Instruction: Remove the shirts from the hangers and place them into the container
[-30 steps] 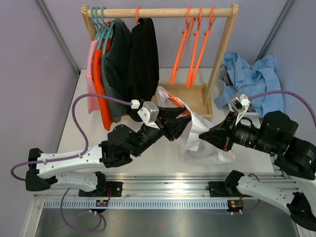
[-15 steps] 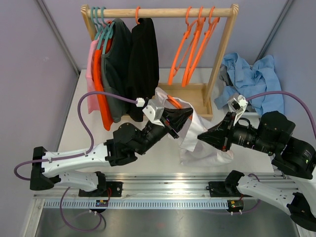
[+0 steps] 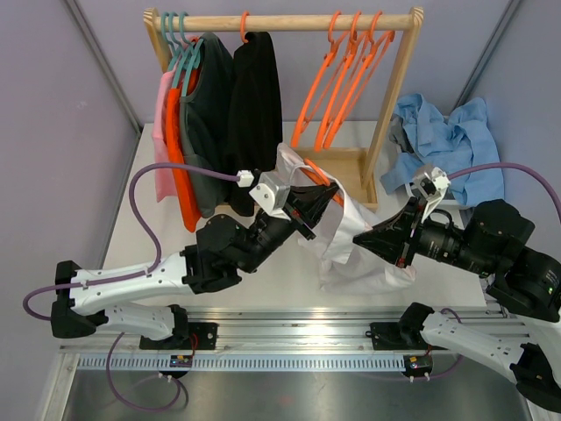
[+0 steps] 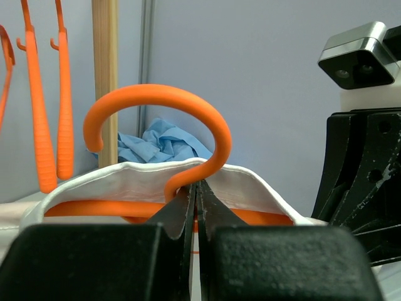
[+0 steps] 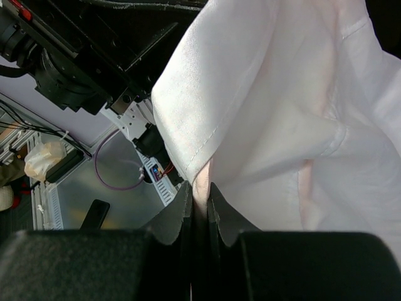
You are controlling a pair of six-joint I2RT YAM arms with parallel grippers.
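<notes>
**Desk:** What have you got on the left arm?

**Operator:** I've got the left gripper (image 4: 194,188) pinched fully closed on the neck of an orange hanger (image 4: 156,116), right where the hook meets the shoulders. In my left wrist view the hook curls up above the fingertips, and the white shirt (image 3: 359,259) has its collar wrapped around the hanger's shoulders just behind them.

**Desk:** And the right?

**Operator:** The right gripper (image 5: 199,191) is clamped on a fold of that same white shirt. I can see the cloth nipped between the two fingers and spilling away above them. From overhead the two grippers face each other near the middle of the table (image 3: 280,281), a little toward its near edge, with the shirt draped between them and its lower part hanging above the surface.

**Desk:** Where's everything else?

**Operator:** The wooden rail (image 3: 289,21) runs along the far edge. At its left end I see teal hangers (image 3: 180,44) carrying a pink shirt (image 3: 162,132), an orange shirt (image 3: 182,175) and a dark grey shirt (image 3: 206,123), packed close together. A black shirt (image 3: 256,105) hangs just beside them on its own orange hanger. Three bare orange hangers (image 3: 342,88) hang toward the rail's right end. Light blue shirts (image 3: 447,145) are heaped by the table's right edge, past the rack's post.
</notes>
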